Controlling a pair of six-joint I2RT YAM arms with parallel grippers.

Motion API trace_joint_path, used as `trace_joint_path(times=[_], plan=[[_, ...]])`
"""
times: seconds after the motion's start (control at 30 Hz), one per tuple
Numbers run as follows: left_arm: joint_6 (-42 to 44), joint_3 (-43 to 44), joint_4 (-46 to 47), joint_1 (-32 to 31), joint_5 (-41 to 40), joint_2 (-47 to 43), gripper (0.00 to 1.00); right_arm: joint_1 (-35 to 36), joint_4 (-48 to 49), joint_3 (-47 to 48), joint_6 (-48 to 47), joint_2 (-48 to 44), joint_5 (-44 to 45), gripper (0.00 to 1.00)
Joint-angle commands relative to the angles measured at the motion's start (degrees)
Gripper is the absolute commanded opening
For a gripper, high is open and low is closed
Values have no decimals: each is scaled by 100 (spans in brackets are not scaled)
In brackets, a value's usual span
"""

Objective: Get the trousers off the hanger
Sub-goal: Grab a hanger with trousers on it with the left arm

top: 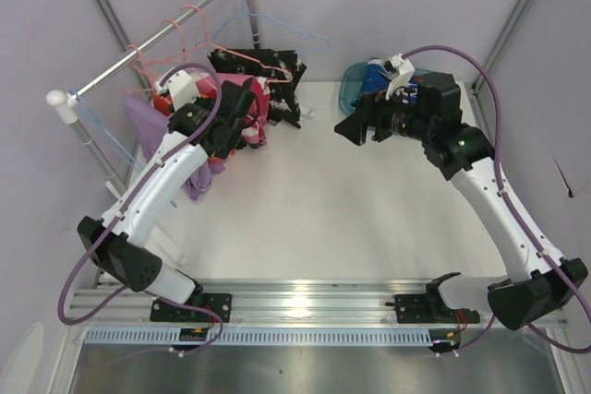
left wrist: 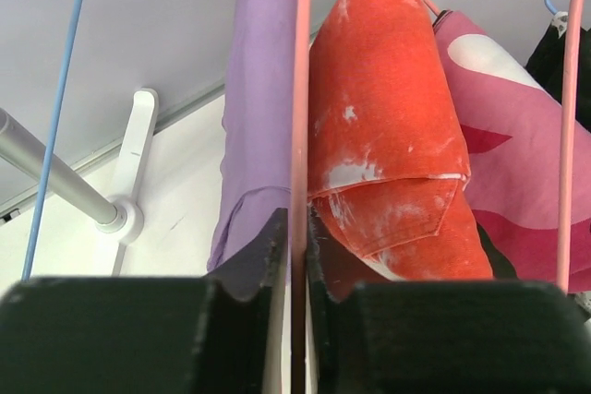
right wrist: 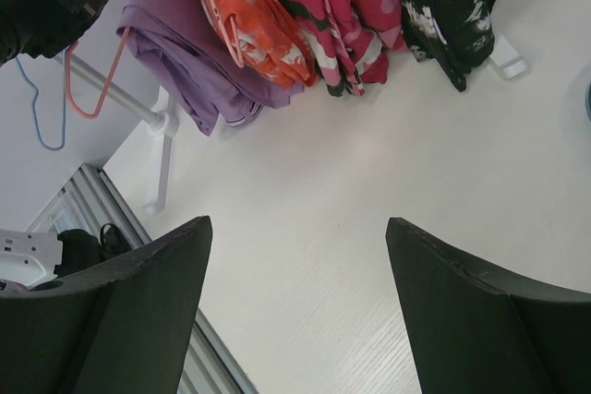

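The left gripper [left wrist: 297, 232] pinches a pink hanger [left wrist: 298, 117], lavender trousers [left wrist: 261, 89] left of its fingers, orange trousers [left wrist: 388, 117] right. The right gripper [right wrist: 297, 237] stands spread over the table [right wrist: 388, 163].

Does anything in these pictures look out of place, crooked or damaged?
Nothing looks spilled or damaged. One thing stands out: the left gripper has the wire of a pink hanger between its fingers, not cloth, just beside the orange trousers. Odd, since the trousers should come off.

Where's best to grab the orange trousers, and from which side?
Pinch the orange trousers at their free lower hem, coming from the table side: they drape over the pink hanger, with the lavender pair and the pink patterned pair crowding both flanks.
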Motion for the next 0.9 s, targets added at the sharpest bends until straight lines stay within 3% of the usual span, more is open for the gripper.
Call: trace_joint_path(times=[0.0,0.17,0.37,0.57,0.87], plan=[[-195,244,-61,-37,-388,92,13,13,215,-17,-120,-167,4,84],[-257,166,-79,-37,-379,14,1,5,92,194,-85,0,30,84],[199,148,272,-28,-467,-276,0,5,162,185,100,9,83,83],[1491,-98,1703,-37,-467,-706,0,5,189,247,108,79,189,83],[3291,-37,2996,-458,-950,-1041,0,-13,338,352,345,167,461,82]])
